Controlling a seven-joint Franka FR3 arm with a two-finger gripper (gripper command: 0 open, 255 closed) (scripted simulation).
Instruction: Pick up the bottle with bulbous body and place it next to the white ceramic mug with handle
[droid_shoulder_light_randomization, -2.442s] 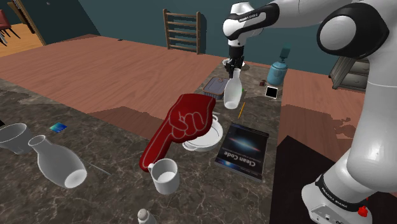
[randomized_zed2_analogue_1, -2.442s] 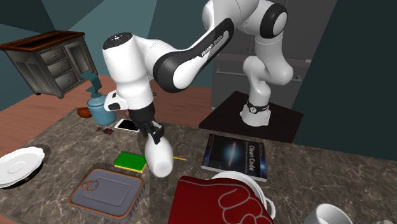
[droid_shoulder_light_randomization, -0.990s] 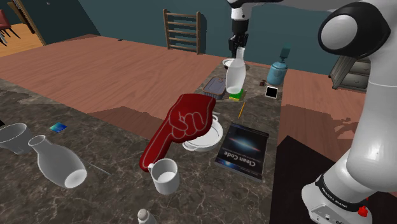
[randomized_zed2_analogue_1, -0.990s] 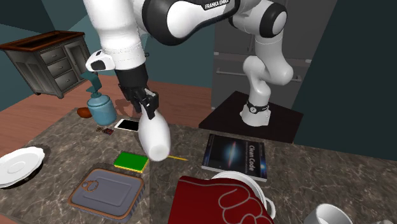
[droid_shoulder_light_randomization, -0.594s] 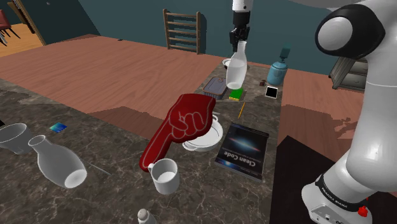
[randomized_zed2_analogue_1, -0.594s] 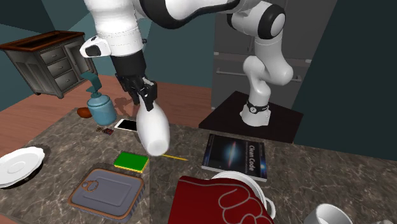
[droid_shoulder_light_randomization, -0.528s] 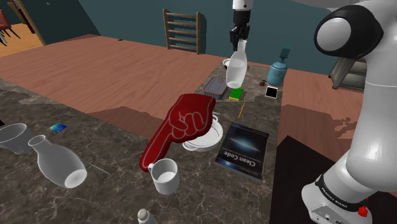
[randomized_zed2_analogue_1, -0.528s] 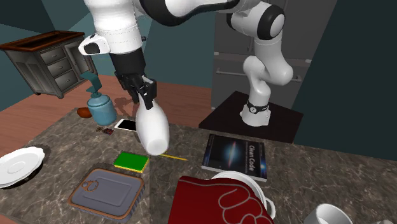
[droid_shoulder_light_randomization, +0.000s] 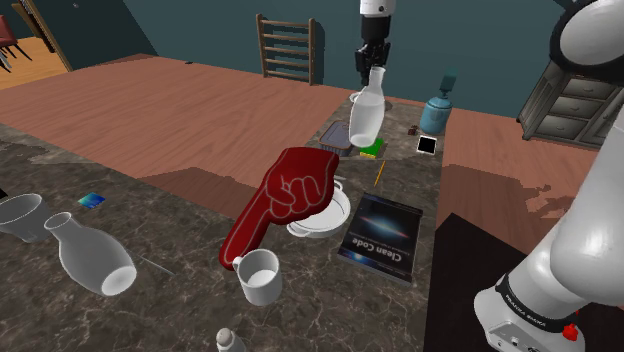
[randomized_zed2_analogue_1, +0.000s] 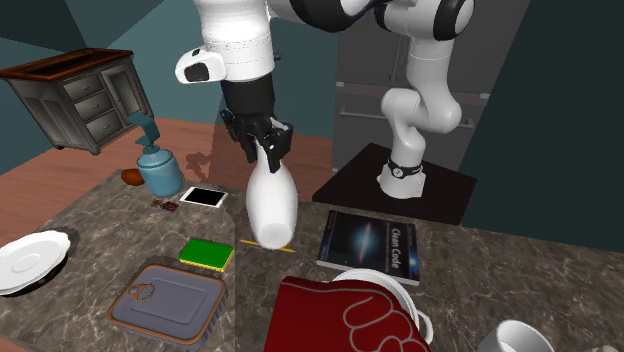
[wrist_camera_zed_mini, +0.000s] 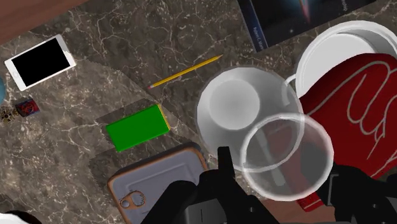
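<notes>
My black gripper (droid_shoulder_light_randomization: 375, 72) is shut on the neck of a pale, translucent bottle (droid_shoulder_light_randomization: 364, 117) with a bulbous body. The bottle hangs slightly tilted, high above the far end of the marble counter (droid_shoulder_light_randomization: 180, 300). In the second exterior view the gripper (randomized_zed2_analogue_1: 268, 150) holds the bottle (randomized_zed2_analogue_1: 271, 206) over the green sponge (randomized_zed2_analogue_1: 207, 252) and a pencil. Looking down along the gripper (wrist_camera_zed_mini: 280, 175), I see the bottle (wrist_camera_zed_mini: 245, 121) clasped between the fingers. The white mug (droid_shoulder_light_randomization: 258, 275) with a handle stands near the counter's front, at the fingertip end of a red foam hand (droid_shoulder_light_randomization: 285, 200).
A white bowl (droid_shoulder_light_randomization: 332, 212) lies under the red hand, with a dark book (droid_shoulder_light_randomization: 382, 235) beside it. A grey tray (randomized_zed2_analogue_1: 168, 297), a phone (randomized_zed2_analogue_1: 203, 196), a blue jar (randomized_zed2_analogue_1: 157, 170) and a plate (randomized_zed2_analogue_1: 30, 258) sit at the far end. A large clear vase (droid_shoulder_light_randomization: 90, 258) stands at the shoulder view's left.
The arm has swung the held bottle to the second exterior view's right and tilted it a little; it stays high above the counter. The grip has not changed.
</notes>
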